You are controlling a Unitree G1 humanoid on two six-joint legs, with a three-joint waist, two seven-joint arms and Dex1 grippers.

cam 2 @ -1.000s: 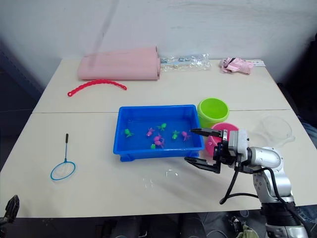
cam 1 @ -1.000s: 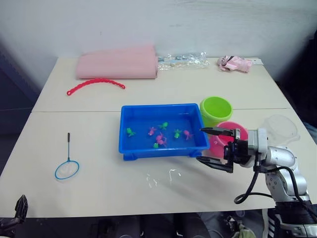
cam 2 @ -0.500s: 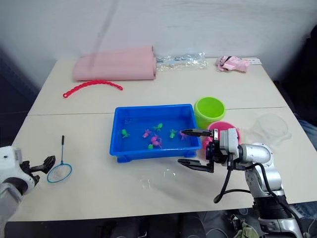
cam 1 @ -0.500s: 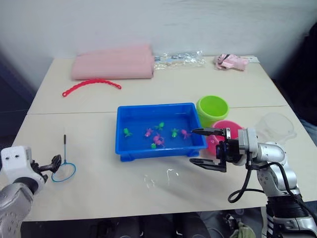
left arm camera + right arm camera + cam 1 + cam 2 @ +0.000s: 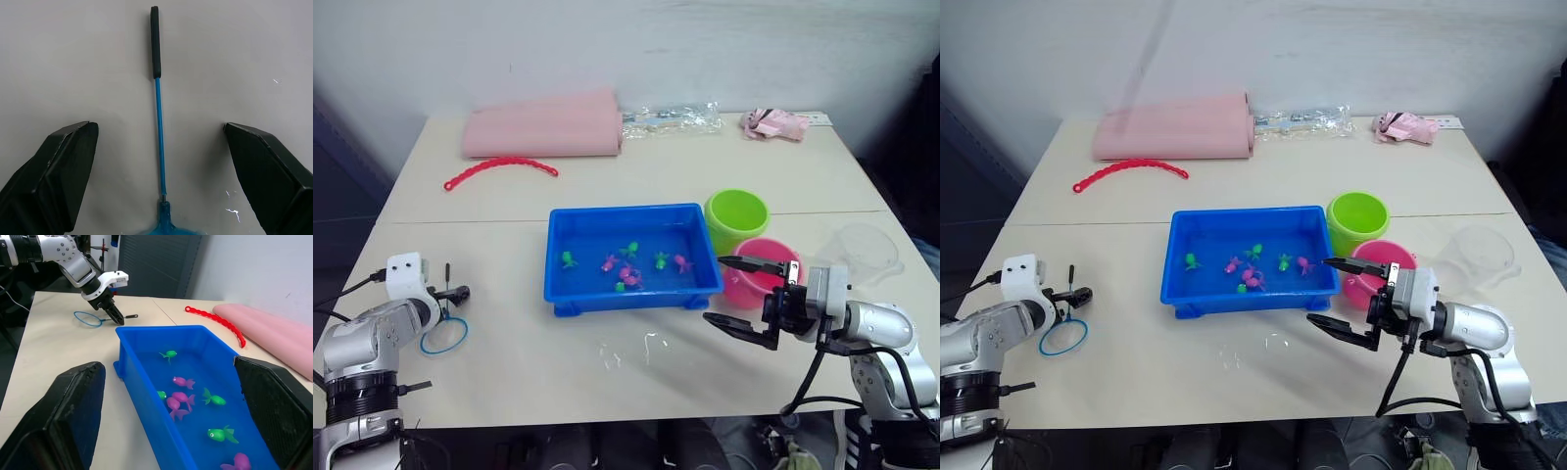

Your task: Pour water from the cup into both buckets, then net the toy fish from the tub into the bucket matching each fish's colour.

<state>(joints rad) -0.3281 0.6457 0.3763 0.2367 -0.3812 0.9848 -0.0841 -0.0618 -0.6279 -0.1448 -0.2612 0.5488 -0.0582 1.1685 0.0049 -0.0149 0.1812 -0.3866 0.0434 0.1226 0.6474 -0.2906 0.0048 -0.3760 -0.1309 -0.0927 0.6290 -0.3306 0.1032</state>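
Beige table (image 5: pixel 607 186), blue-hooped net (image 5: pixel 444 331) lying flat, left tool (image 5: pixel 159 147) spread, right tool (image 5: pixel 744 298) spread.

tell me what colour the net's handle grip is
Black, on a blue stem; the net shows best in the left wrist view.

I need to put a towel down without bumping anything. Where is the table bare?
Bare: the stretch between the net and the blue tub, and the band between the red beaded strip and the tub. Crowded: right of the tub, with the green bucket, pink bucket, clear cup and right gripper.
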